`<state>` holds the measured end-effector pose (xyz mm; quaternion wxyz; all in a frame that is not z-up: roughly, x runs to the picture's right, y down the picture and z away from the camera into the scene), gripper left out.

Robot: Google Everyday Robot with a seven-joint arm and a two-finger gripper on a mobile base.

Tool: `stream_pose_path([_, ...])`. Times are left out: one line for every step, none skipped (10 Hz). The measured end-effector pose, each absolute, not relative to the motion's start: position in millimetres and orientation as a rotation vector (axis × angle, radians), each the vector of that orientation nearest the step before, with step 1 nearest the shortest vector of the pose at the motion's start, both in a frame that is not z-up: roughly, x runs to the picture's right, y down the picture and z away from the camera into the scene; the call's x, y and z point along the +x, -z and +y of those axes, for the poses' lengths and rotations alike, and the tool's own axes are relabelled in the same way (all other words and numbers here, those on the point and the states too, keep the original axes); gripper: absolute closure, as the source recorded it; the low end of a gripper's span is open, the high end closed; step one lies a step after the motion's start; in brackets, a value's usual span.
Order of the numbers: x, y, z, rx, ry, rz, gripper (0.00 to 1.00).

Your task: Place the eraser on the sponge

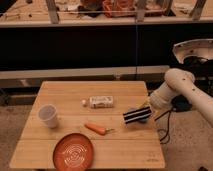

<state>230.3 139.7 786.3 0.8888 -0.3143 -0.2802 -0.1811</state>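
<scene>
The eraser [136, 115], a black block with white stripes, is tilted over the right part of the wooden table [65, 95]. My gripper [146, 107] is at the eraser's upper right end and is shut on it, with the white arm [175, 85] reaching in from the right. Just behind the eraser's upper left edge a small grey-blue patch shows, the sponge [131, 110]; the eraser covers most of it. I cannot tell whether the eraser touches it.
A white packet with print [101, 102] and a small white ball [84, 103] lie mid-table. A carrot [96, 129] lies in front of them, an orange plate [73, 151] sits at the front edge, and a white cup [48, 116] stands at left.
</scene>
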Motion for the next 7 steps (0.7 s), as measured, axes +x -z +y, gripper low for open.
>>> stream_pose_path([228.6,-787.4,140.4,-0.655,0.379,-0.584,0.89])
stream_pose_path([230.4,-788.8,141.1,-0.658,0.379,-0.585,0.84])
stream_pose_path([231.2,-790.1,141.9,-0.661,0.379,-0.586,0.8])
stream_pose_path([230.6,-791.4,142.0,-0.662,0.381,-0.587,0.8])
stream_pose_path([228.2,-793.0,142.4,-0.665,0.387,-0.587,0.81])
stream_pose_path([226.3,-794.8,141.9,-0.665,0.392,-0.588,0.87])
stream_pose_path([225.4,-795.5,142.0,-0.666,0.397,-0.589,0.87])
